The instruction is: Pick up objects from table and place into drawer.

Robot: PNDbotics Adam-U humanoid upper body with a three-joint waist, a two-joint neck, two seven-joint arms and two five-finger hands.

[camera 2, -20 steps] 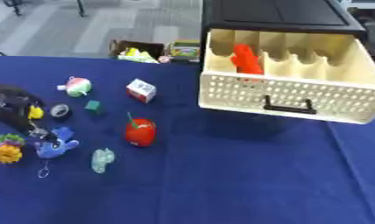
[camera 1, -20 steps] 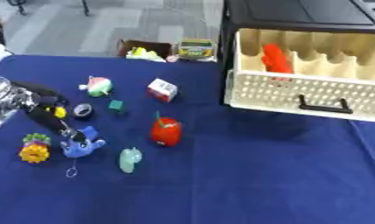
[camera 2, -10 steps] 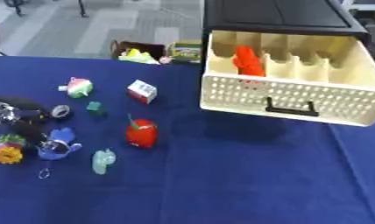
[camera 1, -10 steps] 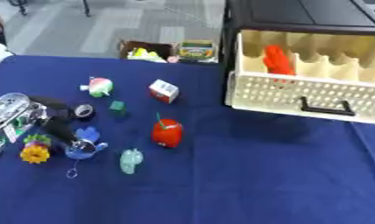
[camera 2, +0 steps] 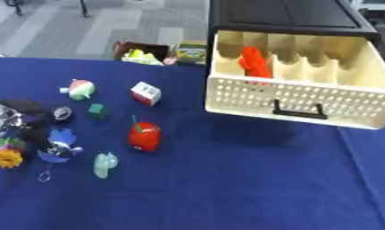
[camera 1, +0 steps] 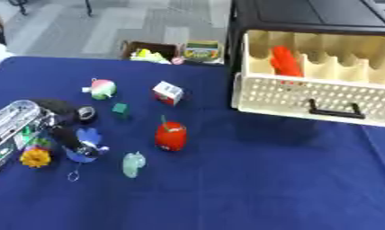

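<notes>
My left hand [camera 1: 57, 109] comes in from the left edge, its silver forearm low over the blue tablecloth [camera 1: 251, 188]. Its dark fingers [camera 1: 68, 136] reach down beside a blue toy [camera 1: 86, 147] with a key ring, and nothing is held. A yellow flower toy [camera 1: 35, 157] lies just left of it. A black ring [camera 1: 86, 113], a small green cube [camera 1: 119, 108], a pink-and-green ball [camera 1: 102, 88], a white-and-red box [camera 1: 168, 92], a red tomato-like toy [camera 1: 170, 136] and a pale green figure [camera 1: 132, 164] lie nearby. The cream drawer [camera 2: 306, 96] stands open with an orange thing [camera 2: 254, 62] inside.
The drawer juts out of a black cabinet [camera 1: 306, 13] at the table's far right. Beyond the far table edge, on the floor, sit a cardboard box [camera 1: 152, 50] of small items and a colourful packet [camera 1: 200, 49].
My left arm has dropped lower and its hand has come down onto the cluster by the blue toy. The toys lie where they were.
</notes>
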